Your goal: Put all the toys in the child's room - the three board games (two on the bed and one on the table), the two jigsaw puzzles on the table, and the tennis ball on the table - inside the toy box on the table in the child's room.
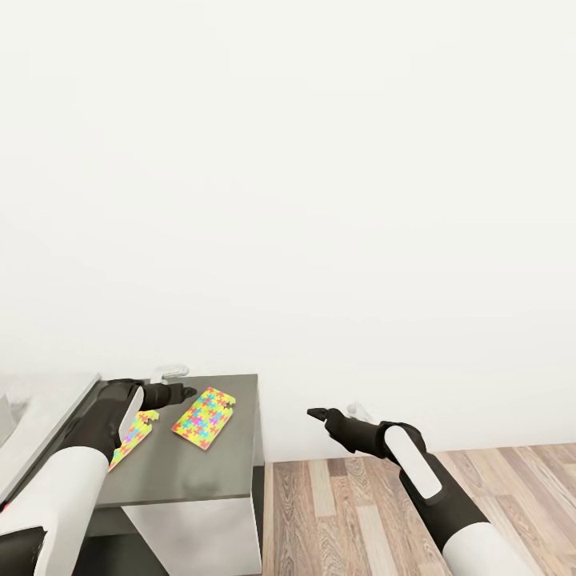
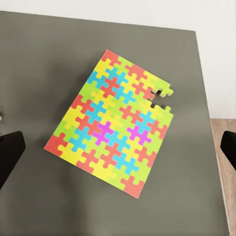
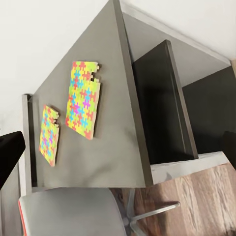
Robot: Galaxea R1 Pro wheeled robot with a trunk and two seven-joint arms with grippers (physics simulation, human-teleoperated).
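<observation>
Two jigsaw puzzles lie flat on the dark grey cabinet (image 1: pixel 224 472), side by side and a little apart. The nearer-the-wall puzzle (image 1: pixel 205 418) is fully in sight, with a notch of missing pieces at one corner; the second puzzle (image 1: pixel 133 437) is partly covered by the left arm. The left pincer (image 1: pixel 172 382) hangs above the cabinet, fingers spread wide. The right pincer (image 1: pixel 318 415) is out over the wooden floor (image 1: pixel 360 512), well apart from the cabinet, spread too.
</observation>
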